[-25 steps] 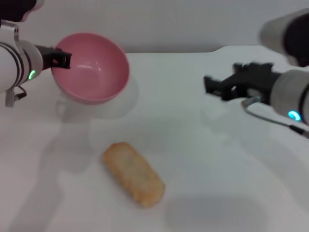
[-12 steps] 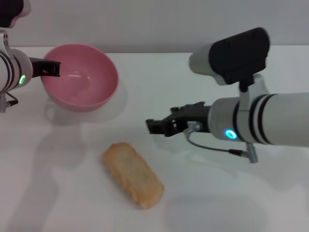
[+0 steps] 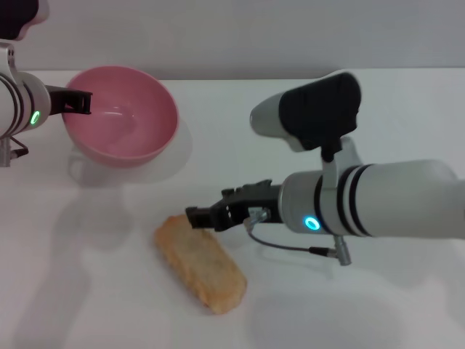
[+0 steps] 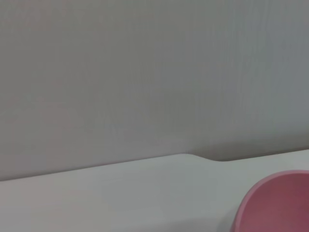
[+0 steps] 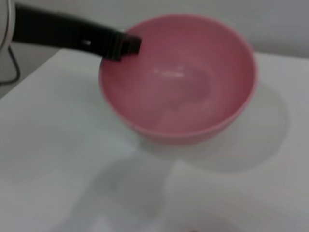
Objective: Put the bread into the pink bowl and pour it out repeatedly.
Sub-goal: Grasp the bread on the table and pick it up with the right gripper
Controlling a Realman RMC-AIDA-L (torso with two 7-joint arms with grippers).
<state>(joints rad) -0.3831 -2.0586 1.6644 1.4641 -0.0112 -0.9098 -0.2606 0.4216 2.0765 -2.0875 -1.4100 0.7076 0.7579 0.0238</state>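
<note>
Right pincer (image 3: pixel 197 217) at the bread's (image 3: pixel 200 262) far end; spread or pressed together, you cannot tell.
Bread's long axis runs far-left to near-right; left pincer (image 3: pixel 81 102) pinches the pink bowl's (image 3: pixel 123 116) rim.

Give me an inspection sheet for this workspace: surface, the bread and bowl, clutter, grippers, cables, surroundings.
Surface: white table, shadows only.
Bread: the bread lies flat on the table, pale tan face up, outside the bowl.
Pink bowl: the pink bowl is empty and held at its rim.
Clutter: nothing seen.
Grippers: left gripper is shut on the bowl's rim; right gripper is at the bread's far end.
Cables: thin grey cable loops under the right wrist.
Surroundings: plain grey wall behind the table.
</note>
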